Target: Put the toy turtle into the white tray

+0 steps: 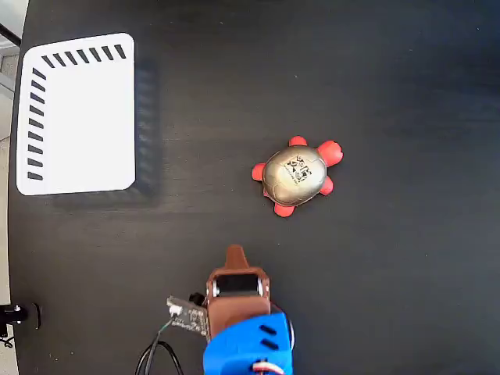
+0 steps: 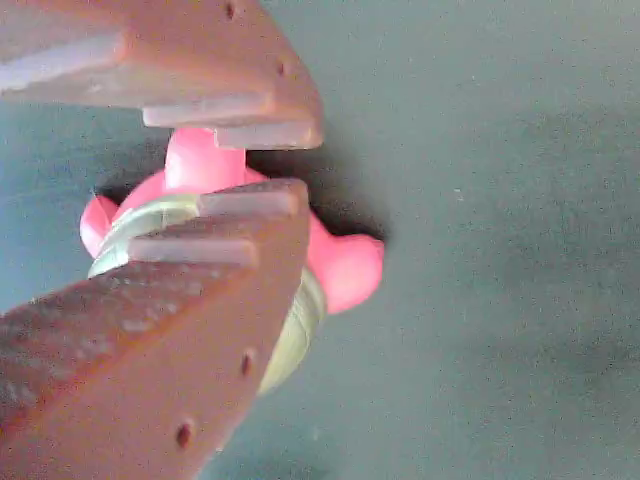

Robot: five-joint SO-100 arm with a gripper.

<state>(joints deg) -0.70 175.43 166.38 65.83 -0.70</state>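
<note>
Hovering pincer (image 1: 235, 254) slightly parted, gripping nothing, toy turtle (image 1: 295, 175) mid-table, white tray (image 1: 78, 113) at left edge.

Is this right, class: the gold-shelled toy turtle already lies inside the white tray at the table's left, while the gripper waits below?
Not quite. The fixed view shows the toy turtle on the dark table, well right of the white tray; the gripper does wait below.

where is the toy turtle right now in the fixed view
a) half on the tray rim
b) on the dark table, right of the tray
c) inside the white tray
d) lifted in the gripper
b: in the fixed view the toy turtle sits on the dark table, well to the right of the white tray and apart from the gripper.
</note>
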